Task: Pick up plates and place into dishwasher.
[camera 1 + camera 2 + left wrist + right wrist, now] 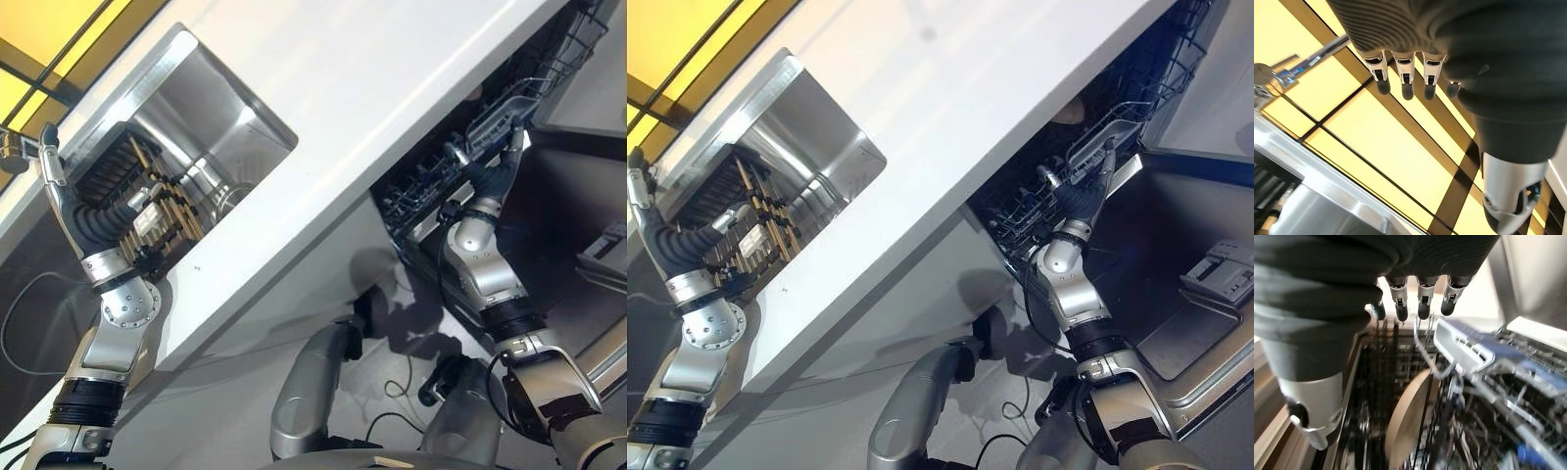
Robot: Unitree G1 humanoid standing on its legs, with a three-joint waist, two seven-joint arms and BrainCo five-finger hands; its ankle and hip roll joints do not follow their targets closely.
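A tan plate (1409, 417) stands on edge in the dishwasher's lower rack (1376, 396); it also peeks out under the counter as the plate (1068, 111). My right hand (495, 171) reaches into the dishwasher rack (426, 191), just above the plate. Its fingers (1421, 301) are straight and hold nothing, so it is open. My left hand (71, 208) is raised by the near corner of the sink (211, 108). The left hand's fingers (1403, 73) are straight and empty too.
A dark slatted dish rack (147, 211) sits inside the steel sink. A blue-grey cutlery basket (500, 117) lies in the dishwasher beside my right hand. The dishwasher door (1205, 284) hangs open. The white counter (392, 78) runs between sink and dishwasher. A faucet (1283, 73) stands behind the sink.
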